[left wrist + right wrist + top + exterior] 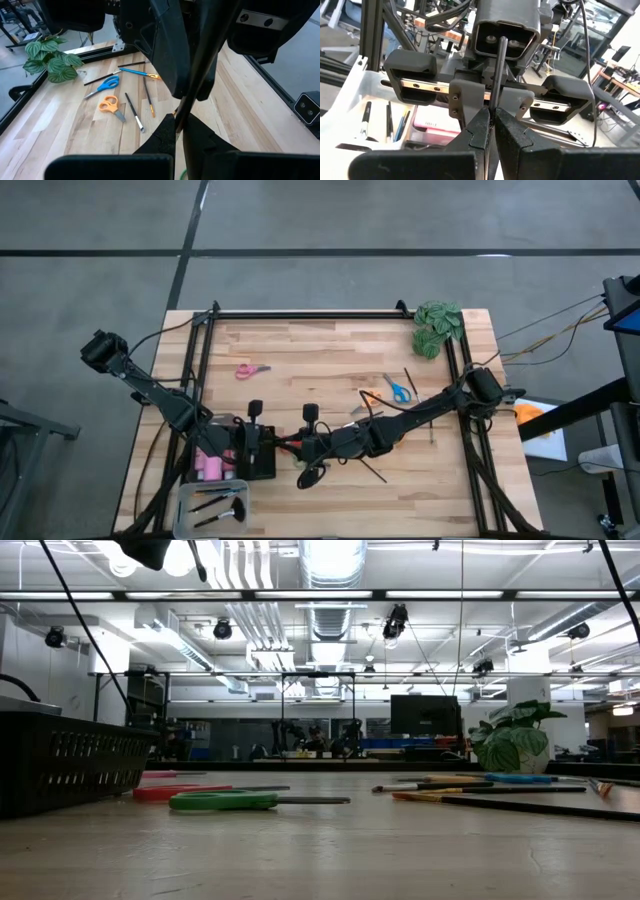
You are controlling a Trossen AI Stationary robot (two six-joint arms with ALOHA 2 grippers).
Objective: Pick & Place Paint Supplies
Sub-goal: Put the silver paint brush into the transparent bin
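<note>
A thin dark brush (496,75) hangs in the air between my two grippers, which face each other tip to tip above the table's near middle. Both are shut on it: my left gripper (268,442) comes from the left and my right gripper (300,445) from the right. More paint supplies lie on the table: pink scissors (250,370), blue scissors (106,85), orange scissors (109,105) and loose brushes (134,111). Green scissors (225,801) and red scissors (180,792) lie flat near the front. My left gripper pinches the brush's thin shaft (179,116) between its two fingertips, coming about level from the table's left. The shaft runs straight on from the tips, along the fingers, clear of the table. My right gripper pinches the same shaft (492,114) between its two fingertips, about level from the table's right, along the brush. The brush runs on between my left gripper's fingers (468,98) toward that wrist, lifted clear.
A black basket (258,462) stands at the near left, with pink paint bottles (210,467) inside it and a white tray (190,505) holding brushes in front. A green leafy clump (438,327) sits at the far right corner. A black frame (300,314) edges the table.
</note>
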